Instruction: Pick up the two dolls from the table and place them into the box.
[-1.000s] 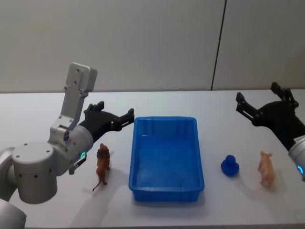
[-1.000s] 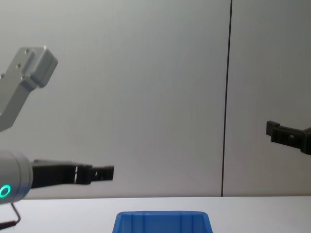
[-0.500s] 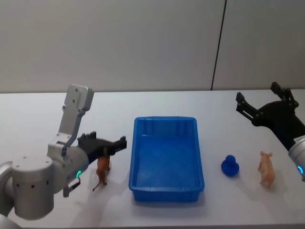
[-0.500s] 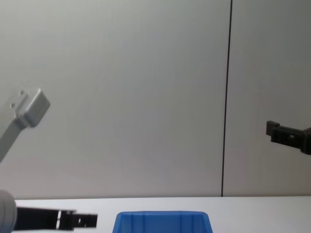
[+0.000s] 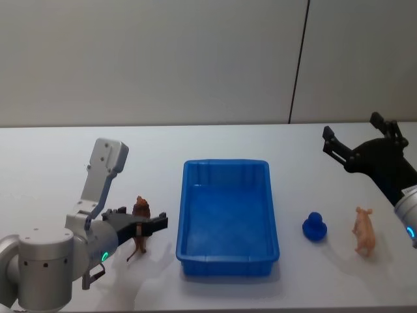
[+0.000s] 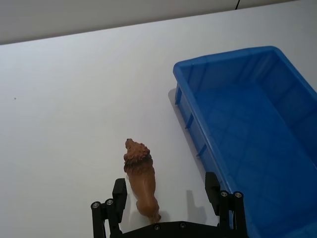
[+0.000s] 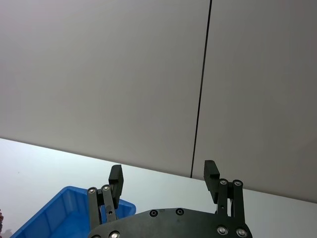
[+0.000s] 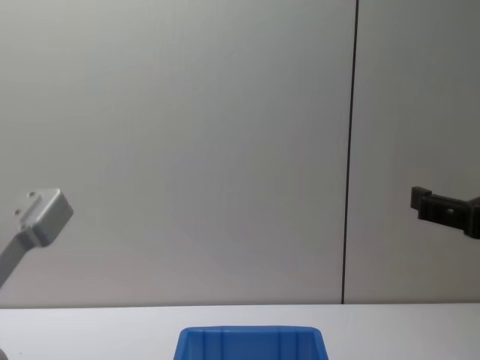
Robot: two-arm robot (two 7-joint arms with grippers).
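Head view: the left tool (image 5: 146,222) is coming down above the counter (image 5: 52,156), fingers spread around the brown lion doll (image 5: 139,210) and partly hiding its body. The box (image 5: 228,261) stands just beside, with the blue doll (image 5: 315,226) beyond it. Left wrist view: the lion stands near one finger, contact unclear. Right wrist view: the right tool (image 7: 163,173) hangs released, in the air. Chest view: the box is cut off below.

The box (image 5: 228,266) sits mid-way along the table (image 5: 52,156), a lion figure (image 5: 141,208) to its left, a small doll (image 5: 315,226) and pig figure (image 5: 363,229) to its right.
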